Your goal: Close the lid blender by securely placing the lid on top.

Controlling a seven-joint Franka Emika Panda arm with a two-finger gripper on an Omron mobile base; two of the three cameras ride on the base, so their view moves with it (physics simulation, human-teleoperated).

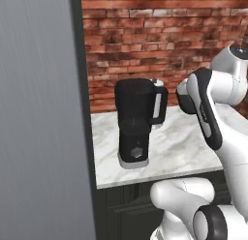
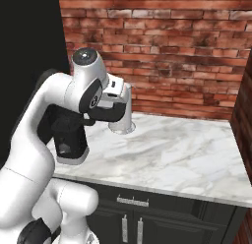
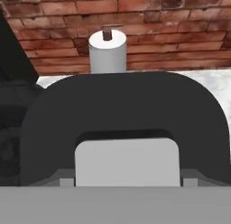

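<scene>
The black lid (image 3: 126, 110) looms close in the hand view, its light grey square knob (image 3: 126, 162) sitting between the fingertips of my gripper (image 3: 126, 182), which is shut on it. From the right base view, the gripper (image 2: 106, 115) holds the lid (image 2: 115, 113) above the counter, just right of the blender (image 2: 69, 137), which my arm largely hides. The blender (image 1: 138, 120) stands upright on the counter's left end, tall and black, with its side handle to the right and its jar top uncovered.
A white paper-towel roll (image 3: 107, 53) stands by the brick wall behind the lid and appears again as the roll (image 2: 125, 122). The marble counter (image 2: 172, 149) stretches right to a dark side wall (image 2: 243, 115). A tall grey panel (image 1: 38, 113) borders the blender's left.
</scene>
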